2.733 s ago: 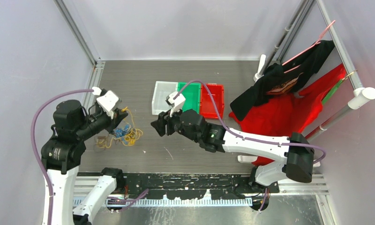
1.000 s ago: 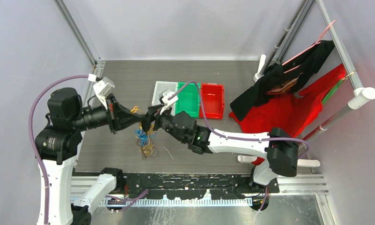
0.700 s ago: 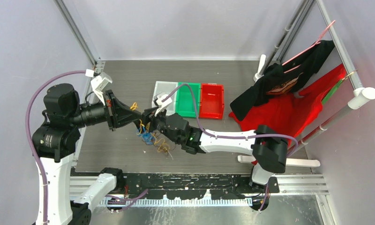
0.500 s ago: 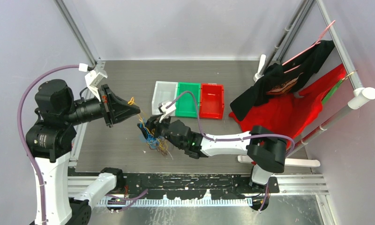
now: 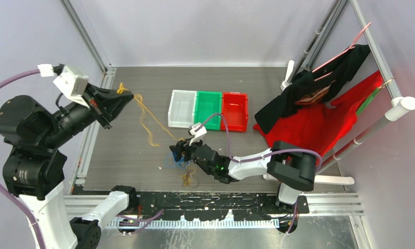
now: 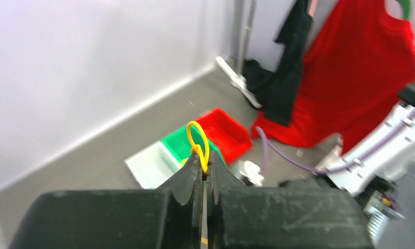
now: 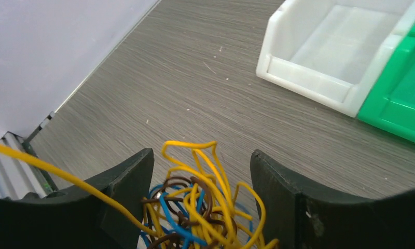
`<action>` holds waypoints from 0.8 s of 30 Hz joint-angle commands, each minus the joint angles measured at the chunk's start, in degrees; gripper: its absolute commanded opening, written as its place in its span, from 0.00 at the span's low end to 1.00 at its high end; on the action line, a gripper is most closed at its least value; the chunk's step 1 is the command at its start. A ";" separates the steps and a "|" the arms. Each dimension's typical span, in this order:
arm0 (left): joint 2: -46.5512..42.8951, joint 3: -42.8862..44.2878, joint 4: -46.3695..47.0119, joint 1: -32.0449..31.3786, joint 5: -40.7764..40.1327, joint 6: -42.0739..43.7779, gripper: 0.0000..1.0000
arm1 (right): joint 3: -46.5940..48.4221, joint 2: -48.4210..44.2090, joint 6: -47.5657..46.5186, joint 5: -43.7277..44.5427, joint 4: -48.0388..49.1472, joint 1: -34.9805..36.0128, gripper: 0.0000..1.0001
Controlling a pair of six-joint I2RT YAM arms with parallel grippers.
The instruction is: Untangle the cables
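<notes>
Left end effector (image 6: 203, 175): shut tight on one yellow cable (image 5: 146, 120), with a small loop of it poking above the tips in the wrist view. Held high near the far-left corner; trails that cable, wavy and slack in places, down across the desk (image 5: 221, 83) to the tangle (image 5: 181, 164).

Right end effector (image 7: 200, 171): wide open, low over the desk, one finger on either side of the tangle, no grip apparent.

Tangle: yellow, blue and brown cables knotted together near the front middle of the desk, with a few brown loops (image 5: 188, 179) straggling toward the near edge.

Assessment: early stage. One yellow cable partly drawn out, its lower end apparently not yet free of the knot. Blue, brown and remaining yellow not separated.

Beyond: white bin (image 5: 182, 109), green bin (image 5: 208, 110), red bin (image 5: 234, 111) side by side, near the tangle but apart from it.
</notes>
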 commanded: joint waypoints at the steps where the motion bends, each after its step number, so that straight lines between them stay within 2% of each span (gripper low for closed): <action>1: 0.65 4.13 8.96 0.21 -11.88 5.65 0.00 | -0.76 0.30 -0.67 4.80 4.53 -0.04 0.73; 13: 1.39 8.20 20.32 0.21 -23.76 11.84 0.00 | -2.18 0.37 0.90 6.74 3.17 -0.30 0.69; 19: 3.75 13.69 17.25 0.21 -18.94 10.86 0.00 | -3.79 -0.54 1.54 6.15 4.06 -0.32 0.72; 24: 3.21 11.68 12.16 0.21 -10.98 8.02 0.00 | -5.94 -5.07 1.58 4.65 4.13 -0.30 0.77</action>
